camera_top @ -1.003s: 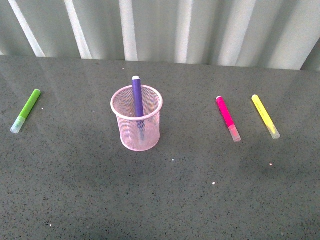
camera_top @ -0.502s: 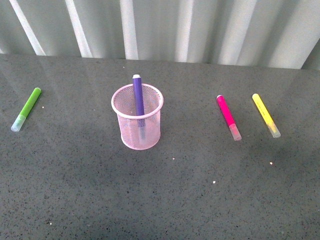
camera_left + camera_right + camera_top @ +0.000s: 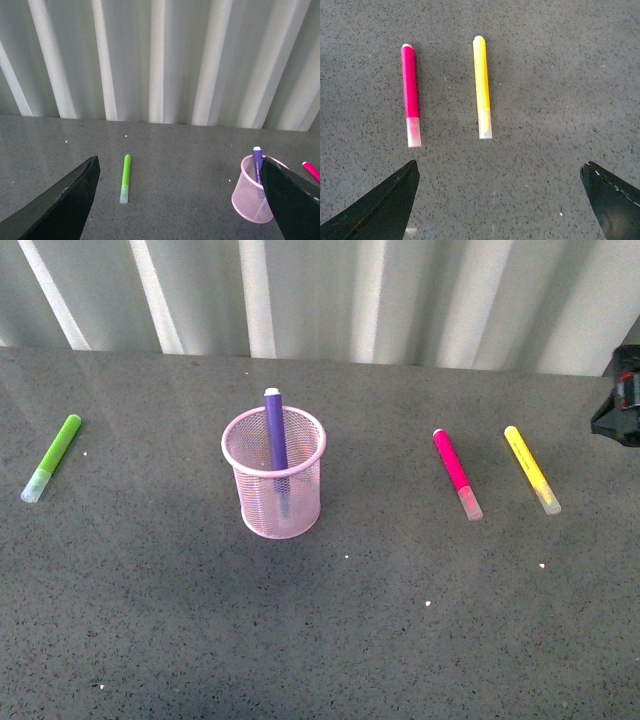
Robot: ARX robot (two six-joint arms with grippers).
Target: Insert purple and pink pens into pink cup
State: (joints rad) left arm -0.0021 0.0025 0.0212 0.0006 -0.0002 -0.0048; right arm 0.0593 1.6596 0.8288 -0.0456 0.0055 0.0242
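The pink cup (image 3: pixel 274 475) stands upright left of the table's middle, with the purple pen (image 3: pixel 275 435) upright inside it, its top poking above the rim. The pink pen (image 3: pixel 455 473) lies flat to the right of the cup. My right gripper (image 3: pixel 500 200) hangs open above the table, still well short of the pink pen (image 3: pixel 410 95), with nothing between its fingers. In the front view only a part of the right arm (image 3: pixel 622 408) shows at the right edge. My left gripper (image 3: pixel 180 200) is open and empty, with the cup (image 3: pixel 252 192) and purple pen (image 3: pixel 257 162) beside one finger.
A lime-green marker (image 3: pixel 52 458) lies at the far left, also in the left wrist view (image 3: pixel 125 177). A yellow marker (image 3: pixel 531 469) lies right of the pink pen, alongside it in the right wrist view (image 3: pixel 481 85). A corrugated white wall (image 3: pixel 320 295) closes the table's back.
The right arm has come into the front view at the right edge. The cup and all pens stay where they were.
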